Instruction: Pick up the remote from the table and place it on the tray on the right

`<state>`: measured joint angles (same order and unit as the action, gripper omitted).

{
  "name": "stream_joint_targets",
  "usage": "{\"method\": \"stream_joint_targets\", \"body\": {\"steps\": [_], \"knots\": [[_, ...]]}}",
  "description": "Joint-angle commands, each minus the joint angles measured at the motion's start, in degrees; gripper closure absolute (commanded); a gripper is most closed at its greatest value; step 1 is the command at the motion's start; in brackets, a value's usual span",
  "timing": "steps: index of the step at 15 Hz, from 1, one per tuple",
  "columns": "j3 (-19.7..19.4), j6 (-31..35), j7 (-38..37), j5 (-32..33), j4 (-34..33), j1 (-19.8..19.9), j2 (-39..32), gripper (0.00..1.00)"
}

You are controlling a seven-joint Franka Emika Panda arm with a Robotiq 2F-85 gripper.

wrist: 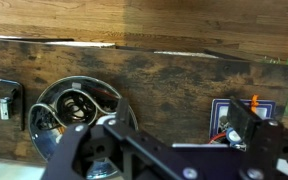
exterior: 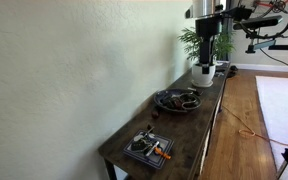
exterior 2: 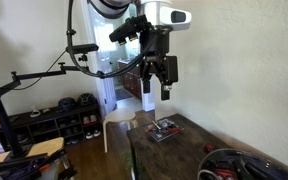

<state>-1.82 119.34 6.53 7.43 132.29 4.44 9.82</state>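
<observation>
The dark brown wooden table [wrist: 164, 75] runs along the wall in both exterior views [exterior: 199, 120] [exterior 2: 189, 150]. A small dark L-shaped object [wrist: 9, 100] lies on the wood at the left of the wrist view. A blue-rimmed tray [wrist: 216, 105] holding small items, one of them orange, sits at the right; it also shows in both exterior views [exterior: 134, 152] [exterior 2: 154, 134]. My gripper [wrist: 182, 116] is open and empty. It hangs high above the table in both exterior views [exterior: 212, 45] [exterior 2: 156, 88].
A round metal dish [wrist: 74, 110] with dark items stands between the dark object and the tray [exterior: 176, 100]. A potted plant [exterior: 204, 55] stands at the table's far end. A wood floor lies beside the table.
</observation>
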Motion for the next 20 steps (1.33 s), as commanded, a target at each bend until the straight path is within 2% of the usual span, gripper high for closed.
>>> {"method": "stream_joint_targets", "body": {"steps": [1, 10, 16, 20], "knots": [[-0.62, 2.16, 1.72, -0.29, -1.05, -0.86, -2.16, 0.00], [-0.20, 12.29, 8.01, -2.39, -6.70, -0.86, -13.77, 0.00], [1.25, 13.47, 11.67, -3.64, -11.52, -1.02, -20.46, 0.00], [1.44, 12.75, 10.26, -2.55, -11.78, -0.97, -21.02, 0.00]]}}
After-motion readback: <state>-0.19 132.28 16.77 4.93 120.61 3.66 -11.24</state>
